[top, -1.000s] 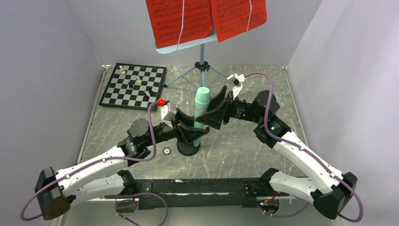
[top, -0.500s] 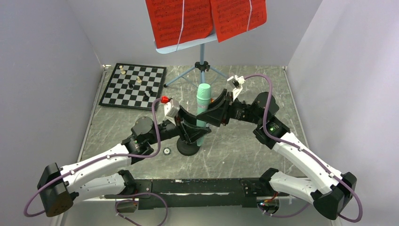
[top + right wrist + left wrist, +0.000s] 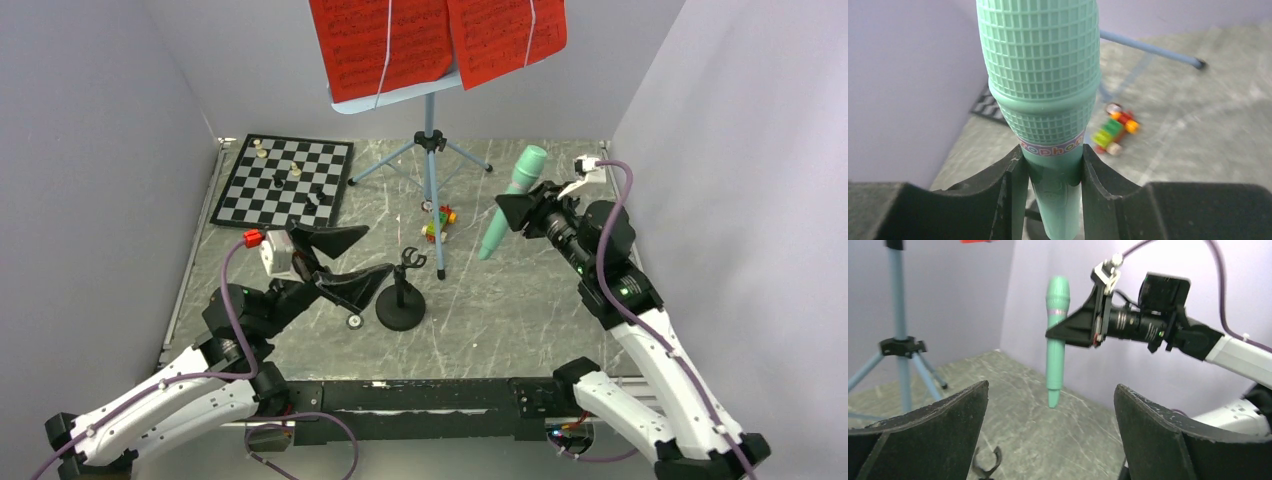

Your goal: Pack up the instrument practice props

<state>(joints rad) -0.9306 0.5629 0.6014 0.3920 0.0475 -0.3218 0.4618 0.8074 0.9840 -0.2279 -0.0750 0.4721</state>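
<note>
The right gripper point(image 3: 512, 208) pinched the mic point(image 3: 527, 165) aloft at two o'clock. The left gripper point(image 3: 352, 262) gaped, empty, at the mic stand's point(image 3: 400, 312) nine o'clock.

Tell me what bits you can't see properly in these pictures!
- Red paper sheet-music pages: tops cut off by the top external view's upper edge; notes too small.
- Mint-green plastic toy microphone: right wrist view, its handle and label ends hidden by the right fingers.
- Small multicoloured block toy: blurred in the right wrist view.
- Black-and-white chessboard: its pieces too small in top external view.
</note>
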